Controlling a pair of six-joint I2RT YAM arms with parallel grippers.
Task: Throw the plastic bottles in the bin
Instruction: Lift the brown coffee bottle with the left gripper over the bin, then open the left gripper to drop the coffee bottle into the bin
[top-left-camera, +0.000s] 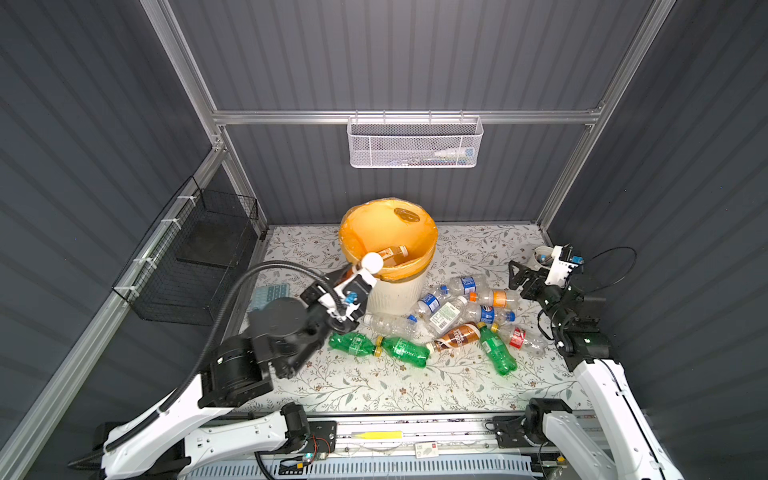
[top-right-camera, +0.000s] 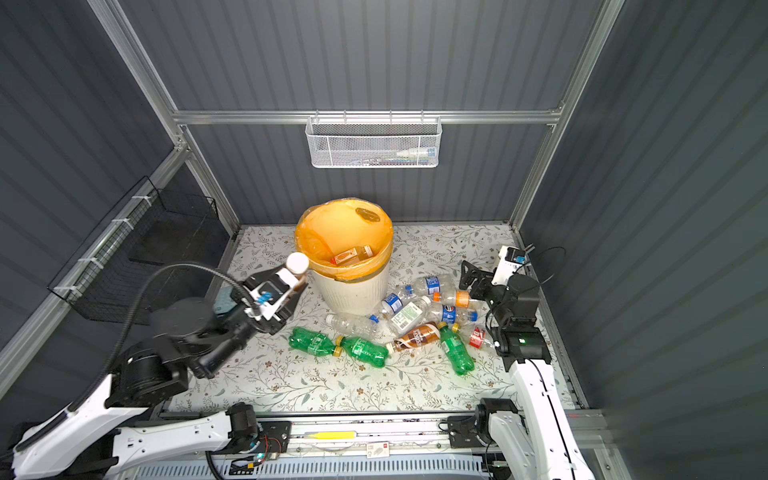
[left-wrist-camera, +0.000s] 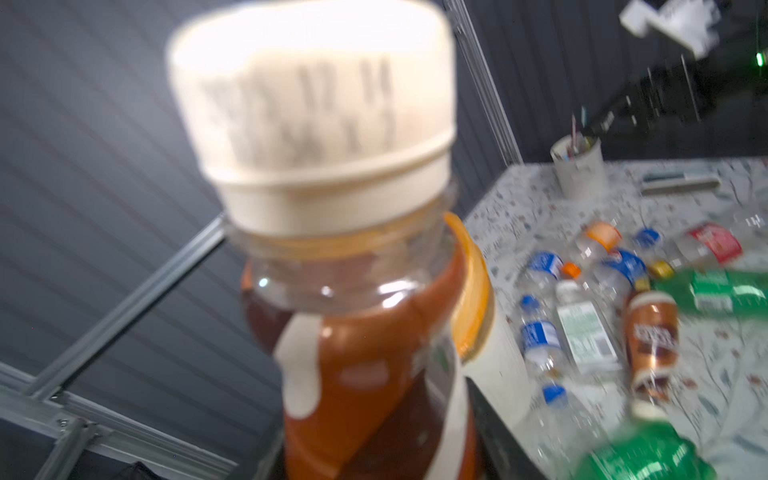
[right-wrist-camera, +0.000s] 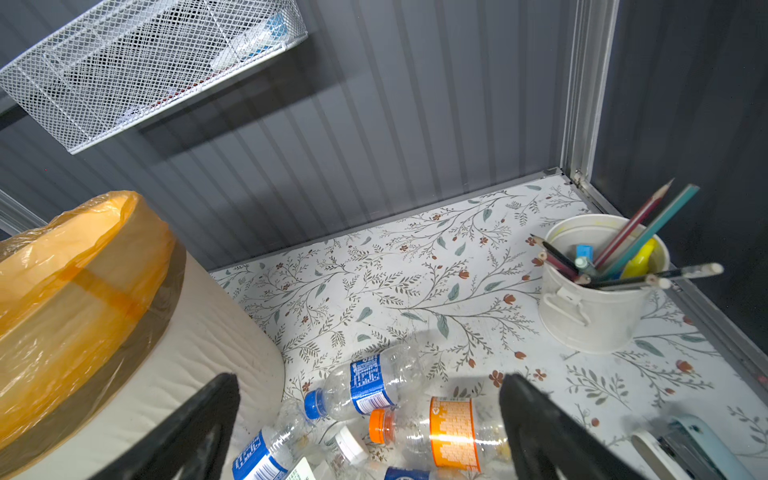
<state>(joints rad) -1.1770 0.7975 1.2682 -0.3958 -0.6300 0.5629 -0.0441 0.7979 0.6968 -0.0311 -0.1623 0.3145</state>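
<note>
Bottle (left-wrist-camera: 365, 353), brown-labelled, white-capped, pinched in left jaws; right jaws spread wide.

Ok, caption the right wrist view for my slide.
Jaws open, the right gripper faces clear bottles on the floral table, with the orange-lined bin and a pencil cup nearby.

Floral tabletop (top-left-camera: 395, 386): leaf-and-flower print.
White mesh basket (top-left-camera: 414, 145): on the back wall — above the tabletop.
Black wire basket (top-left-camera: 166, 270): beside the tabletop's left edge.
Pencil cup (right-wrist-camera: 590, 320): upright — tabletop's far right corner.
</note>
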